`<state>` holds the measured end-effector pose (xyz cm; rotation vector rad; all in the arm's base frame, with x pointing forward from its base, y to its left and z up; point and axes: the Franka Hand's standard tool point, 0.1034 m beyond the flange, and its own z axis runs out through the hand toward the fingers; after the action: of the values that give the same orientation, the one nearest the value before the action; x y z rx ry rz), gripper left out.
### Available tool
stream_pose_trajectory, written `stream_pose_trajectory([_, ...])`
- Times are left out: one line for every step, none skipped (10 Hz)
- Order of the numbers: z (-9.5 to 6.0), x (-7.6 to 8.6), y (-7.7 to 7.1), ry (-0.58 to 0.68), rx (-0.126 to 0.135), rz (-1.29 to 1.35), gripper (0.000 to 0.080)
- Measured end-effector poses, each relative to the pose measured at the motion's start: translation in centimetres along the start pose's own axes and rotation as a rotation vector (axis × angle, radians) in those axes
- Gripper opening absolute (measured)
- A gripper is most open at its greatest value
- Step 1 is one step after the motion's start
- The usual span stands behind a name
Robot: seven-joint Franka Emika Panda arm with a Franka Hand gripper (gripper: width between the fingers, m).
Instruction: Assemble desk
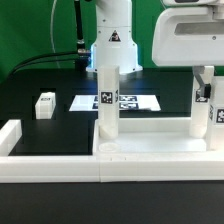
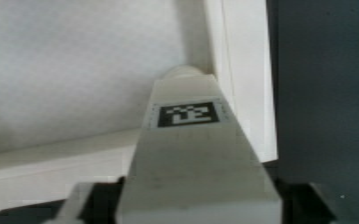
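Note:
The white tabletop panel (image 1: 150,132) lies flat at the front, against the border wall. One white square leg (image 1: 107,100) stands upright at its corner on the exterior view's left. My gripper (image 1: 205,72) hangs over the corner on the exterior view's right, closing on a second leg (image 1: 204,105) upright there. In the wrist view this leg (image 2: 194,150) with its tag fills the space between my gripper's (image 2: 197,208) dark fingers (image 2: 98,203) and points at the tabletop's rimmed corner (image 2: 238,50). A third leg (image 1: 45,104) lies loose on the black table. Whether the second leg touches the panel is hidden.
The marker board (image 1: 135,101) lies flat behind the tabletop. The low white border wall (image 1: 60,165) runs along the front and up the exterior view's left side. The robot base (image 1: 112,40) stands at the back, with black cables beside it.

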<state>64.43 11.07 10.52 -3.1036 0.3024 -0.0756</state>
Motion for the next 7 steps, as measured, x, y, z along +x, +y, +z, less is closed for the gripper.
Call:
stream_pose_trajectory([0.0,0.0,0.1,0.0,-0.001,0.009,0.0288])
stream_pose_trajectory([0.0,0.1,0.2,0.0,-0.002,0.021,0.0288])
stream_pose_trajectory([0.0,0.1,0.3,0.0,-0.003,0.02,0.0288])
stream_pose_trajectory([0.0,0.1,0.6,-0.005,-0.005,0.073,0.0288])
stream_pose_trajectory([0.0,0.1,1.3,-0.011,-0.013,0.184,0.0288])
stream_pose_trajectory([-0.1,0.2,1.8,-0.009,-0.031,0.246,0.0288])
stream_pose_trajectory([-0.1,0.3,2.1,-0.008,-0.037,0.257,0.029])
